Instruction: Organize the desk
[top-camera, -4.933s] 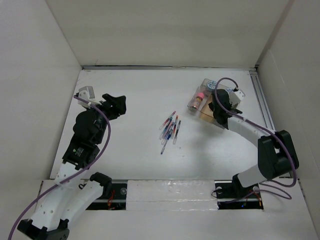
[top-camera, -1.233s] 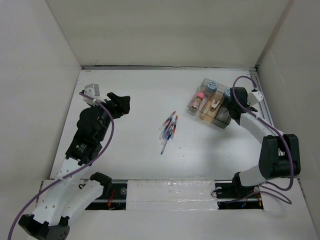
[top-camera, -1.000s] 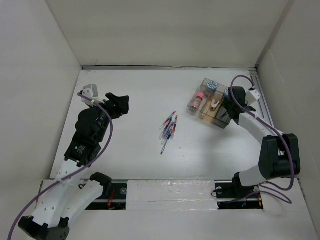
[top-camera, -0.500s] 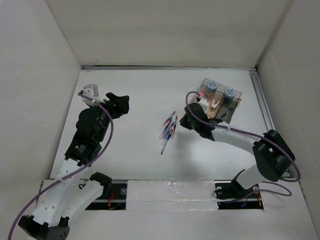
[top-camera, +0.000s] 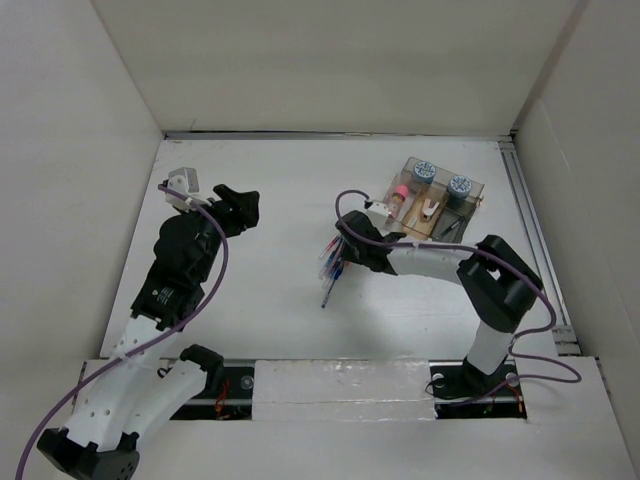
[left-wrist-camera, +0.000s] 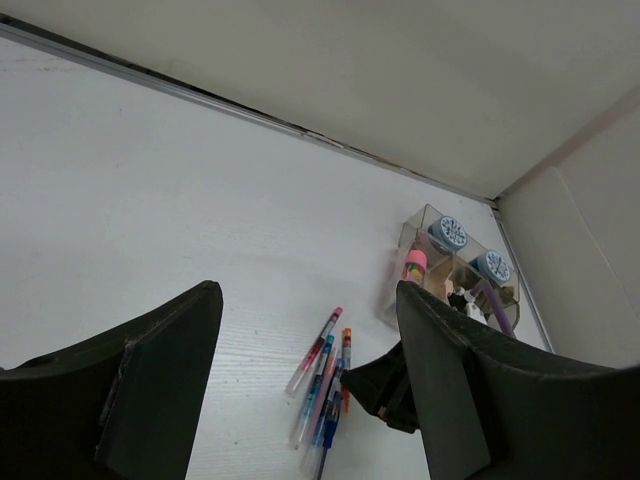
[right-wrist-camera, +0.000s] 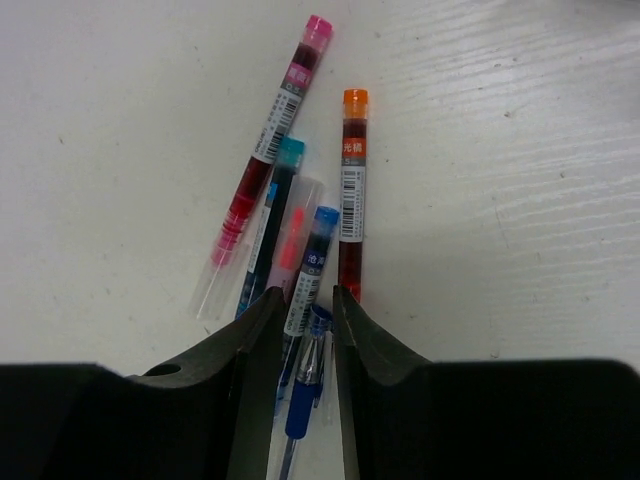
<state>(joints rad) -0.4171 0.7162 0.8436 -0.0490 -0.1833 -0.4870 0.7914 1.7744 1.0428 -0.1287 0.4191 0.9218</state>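
Several pens (top-camera: 338, 262) lie bunched on the white desk (top-camera: 270, 180), pointing roughly the same way. My right gripper (top-camera: 345, 248) is down on the bunch, jaws open a narrow way. In the right wrist view the right gripper (right-wrist-camera: 305, 300) straddles a dark blue pen (right-wrist-camera: 303, 405) and the lower end of a blue-capped pen (right-wrist-camera: 318, 255). An orange-capped pen (right-wrist-camera: 351, 180), a teal one (right-wrist-camera: 281, 180) and a pink-capped one (right-wrist-camera: 268, 160) lie just beyond the tips. My left gripper (top-camera: 240, 205) hovers open and empty at the left; its wrist view looks between the left gripper (left-wrist-camera: 308, 295) at the pens (left-wrist-camera: 322, 385).
A clear compartment box (top-camera: 432, 200) with small items inside stands at the back right, just behind the right arm. A metal rail (top-camera: 525, 215) runs along the desk's right edge. White walls enclose the back and both sides.
The right arm swung left from the compartment box to the pens and came down over them. Its jaws stand a little apart now. The left arm has stayed put.
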